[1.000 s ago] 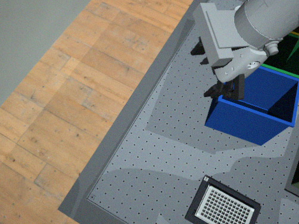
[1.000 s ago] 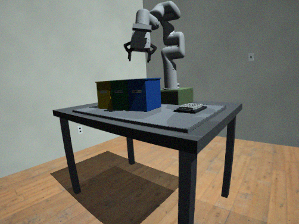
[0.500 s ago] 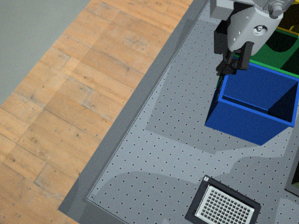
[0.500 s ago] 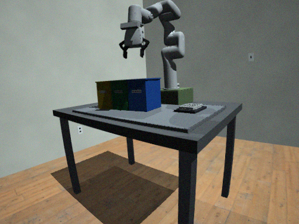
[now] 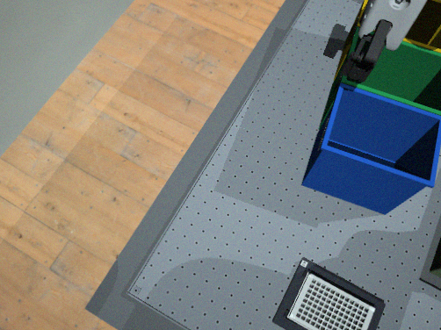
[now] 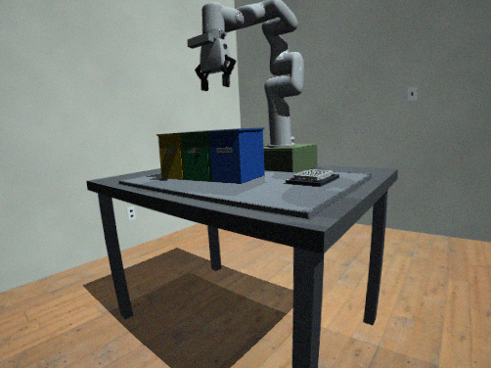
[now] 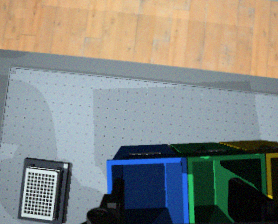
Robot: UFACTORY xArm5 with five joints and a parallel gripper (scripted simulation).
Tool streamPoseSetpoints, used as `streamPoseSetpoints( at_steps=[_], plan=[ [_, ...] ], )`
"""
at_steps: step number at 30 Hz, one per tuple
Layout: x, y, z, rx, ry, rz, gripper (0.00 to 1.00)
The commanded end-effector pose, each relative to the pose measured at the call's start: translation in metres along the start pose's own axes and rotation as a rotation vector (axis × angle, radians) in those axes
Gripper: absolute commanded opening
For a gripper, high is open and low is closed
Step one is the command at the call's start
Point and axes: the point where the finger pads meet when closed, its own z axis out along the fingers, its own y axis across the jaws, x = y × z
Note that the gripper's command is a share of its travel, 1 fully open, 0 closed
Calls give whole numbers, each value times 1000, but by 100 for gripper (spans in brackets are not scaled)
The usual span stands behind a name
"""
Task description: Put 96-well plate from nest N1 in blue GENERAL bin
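1. From the top view, I am hanging my gripper [image 5: 351,53] over the near edge of the green bin [image 5: 395,71], its fingers spread fully apart and holding nothing. The blue bin [image 5: 373,183] is standing just beside the green one, touching it, with the yellow bin [image 5: 428,43] showing behind my wrist. The 96-well plate [image 5: 331,305] is lying flat in its black plate nest [image 5: 293,290] at the bottom edge of this view, well apart from my gripper, with the blue bin between us.

2. From the exterior view, I am holding my gripper [image 6: 214,78] high above the row of bins, fingers pointing down. The three bins are standing upright side by side on the counter [image 6: 313,229]: yellow, green, then blue. The plate is sitting in its nest to the right of the blue bin, far below my gripper and off to one side.

3. From the wrist view, I am looking down into the blue and green bins, with my dark fingers showing at the lower edge. The plate is lying at the lower left, well apart from them.
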Motion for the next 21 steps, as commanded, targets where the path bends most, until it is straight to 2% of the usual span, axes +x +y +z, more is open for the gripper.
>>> streamPoseSetpoints(
  at_steps=[1, 6, 21],
  plan=[
    [-8, -14, 2, 1, -33, 104, 100],
    [-14, -27, 6, 1, -34, 104, 100],
    [-45, -93, 24, 3, -37, 104, 100]
  ],
)
